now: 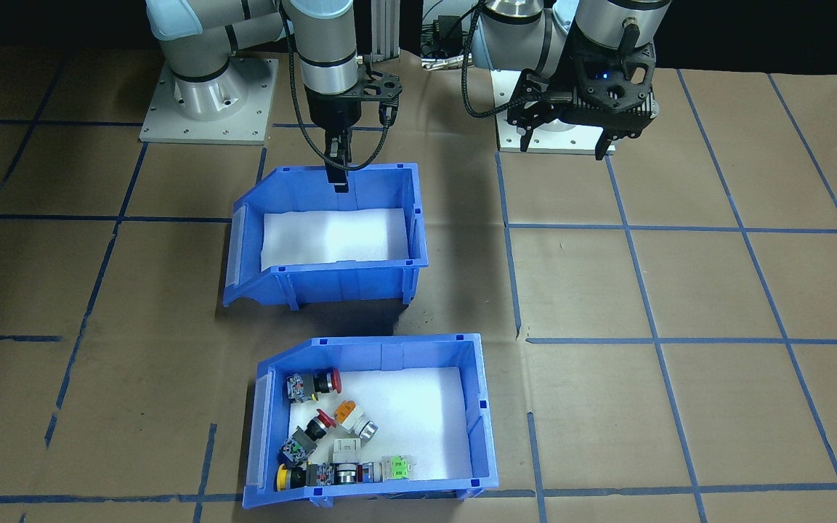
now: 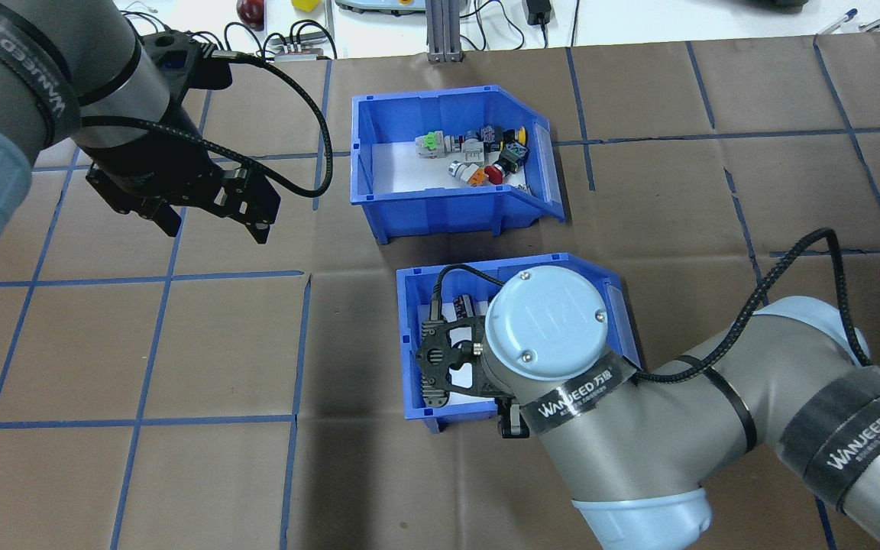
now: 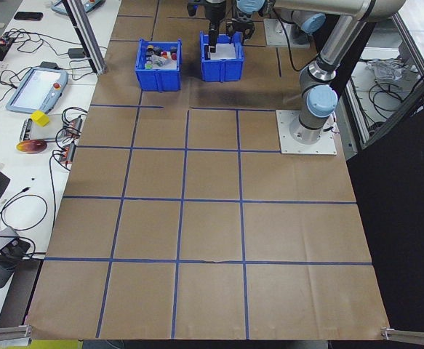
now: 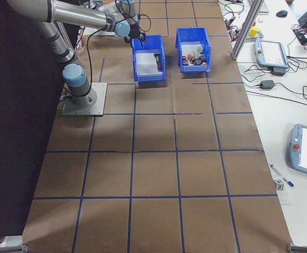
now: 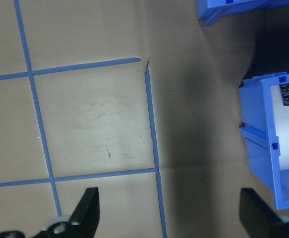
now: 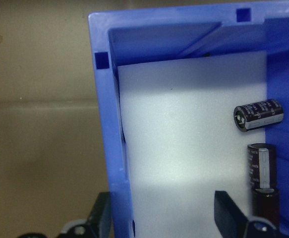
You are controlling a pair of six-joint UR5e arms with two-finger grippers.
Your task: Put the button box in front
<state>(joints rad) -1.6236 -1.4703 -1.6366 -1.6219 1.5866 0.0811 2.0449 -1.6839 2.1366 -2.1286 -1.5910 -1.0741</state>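
Observation:
The button box (image 1: 371,425) is a blue bin with white foam and several coloured push-buttons. It stands on the operators' side of the table, at the far side (image 2: 448,149) in the overhead view. A second blue bin (image 1: 328,232) with black cylinders (image 6: 258,115) sits between it and the robot. My right gripper (image 6: 164,218) is open and straddles that second bin's wall nearest the robot, one finger inside (image 1: 338,178) and one outside. My left gripper (image 2: 217,229) hangs open over bare table, well away from both bins.
Brown paper with a blue tape grid (image 1: 651,319) covers the table. Both arm base plates (image 1: 208,98) stand at the robot's edge. Beyond the far edge a desk carries cables and a tablet (image 3: 37,87). The two bins sit a short gap apart.

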